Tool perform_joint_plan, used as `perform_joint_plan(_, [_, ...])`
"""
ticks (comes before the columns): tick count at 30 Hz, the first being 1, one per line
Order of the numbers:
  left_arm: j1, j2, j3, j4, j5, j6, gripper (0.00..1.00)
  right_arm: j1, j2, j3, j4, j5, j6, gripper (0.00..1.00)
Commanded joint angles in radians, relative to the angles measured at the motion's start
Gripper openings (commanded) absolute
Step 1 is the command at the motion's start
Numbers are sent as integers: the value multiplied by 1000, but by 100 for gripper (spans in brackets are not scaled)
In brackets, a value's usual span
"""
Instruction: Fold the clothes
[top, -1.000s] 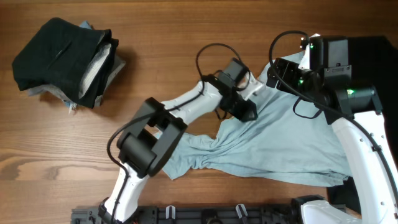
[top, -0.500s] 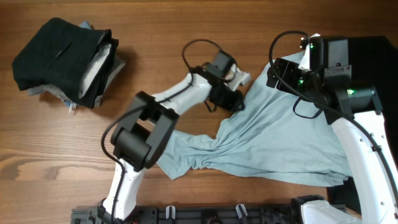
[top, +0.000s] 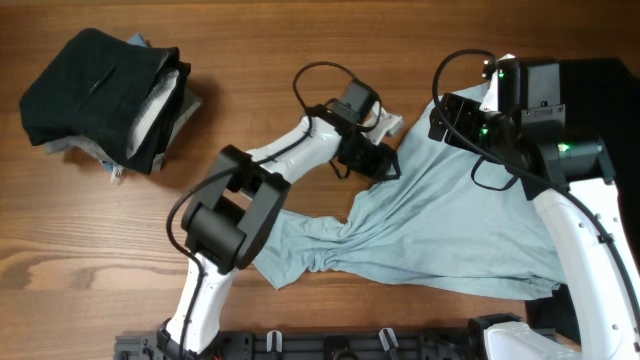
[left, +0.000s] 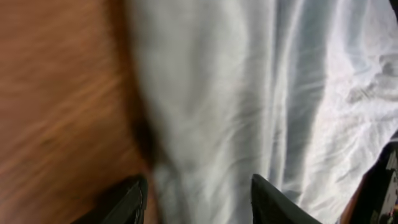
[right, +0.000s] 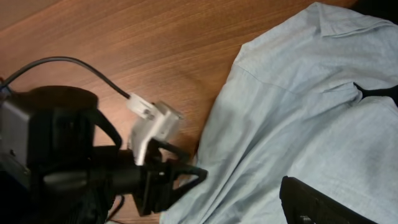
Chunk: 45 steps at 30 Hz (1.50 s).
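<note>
One pale blue T-shirt (top: 450, 230) lies crumpled by the surface's (top: 300, 40) right edge; left fingers (left: 132, 200) stand parted astride its hem, right fingers (right: 311, 202) wide apart, gripping nothing.

Both arms (top: 298, 150) have white links, black joints, looping black cables (top: 296, 85).

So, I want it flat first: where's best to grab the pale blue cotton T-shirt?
Probably the near-left corner of the pale blue T-shirt, from the left: that edge lies flat on the wooden table, while the cloth beside it is bunched.
</note>
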Motion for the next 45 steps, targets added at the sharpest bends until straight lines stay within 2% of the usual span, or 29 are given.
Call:
perform_joint_plan(1, [-50,48,0,-8,1,5,49,-6,4,11,-2,-1,7,90])
perform_joint_plan(3, [-64,48,0,-7,1,5,31,-6,4,11,-2,0,7,90])
perform_joint_plan(4, [-67,48,0,-7,0,5,14,-6,4,11,-3,-1,7,89])
perform_joint_plan(5, [-66,47,0,-7,0,5,4,-6,4,11,-4,0,7,90])
perform_joint_plan(8, [-35,34,9,-17,-66,-28,4,-6,4,11,-5,0,7,90])
perform_joint_plan(12, [51,-34,86,-138,-284,-48,4,-6,4,11,-4,0,7,89])
perform_joint_plan(16, [161,-119,197,-282,-592,-53,4,-6,4,11,-1,0,7,90])
perform_joint_plan(19, [255,-177,258,-330,-734,-60,4,-6,4,11,2,0,7,90])
perform_joint_plan(24, [399,-216,270,-312,-778,-82,4,-6,4,11,9,0,7,90])
perform_joint_plan(25, [421,-212,270,-314,-778,-85,4,-6,4,11,9,0,7,90])
perform_joint_plan(26, [441,-208,269,-316,-778,-85,15,-6,4,11,9,0,7,90])
perform_joint_plan(27, [458,-206,269,-319,-778,-93,34,-6,4,11,9,0,7,91])
perform_joint_plan(28, [471,-204,269,-323,-777,-100,72,-6,4,11,9,0,7,91])
perform_joint_plan(31, [491,-208,269,-358,-753,-99,84,-6,5,11,7,2,-1,93])
perform_joint_plan(33, [492,-210,269,-396,-727,-99,87,-6,6,11,3,19,0,94])
perform_joint_plan(36, [484,-211,269,-478,-663,-99,87,-6,10,11,-2,34,0,95])
perform_joint_plan(39, [475,-210,269,-567,-573,-99,79,-6,24,11,-21,49,0,96])
perform_joint_plan(41, [459,-210,269,-653,-501,-99,62,-6,59,11,-47,88,0,94])
perform_joint_plan(43, [443,-210,269,-701,-485,-99,54,-6,100,11,-60,89,-2,82])
perform_joint_plan(44, [431,-210,269,-721,-485,-97,52,-6,132,11,-67,86,-1,73])
perform_joint_plan(45, [421,-210,269,-733,-486,-93,52,-6,163,11,-75,85,-1,68])
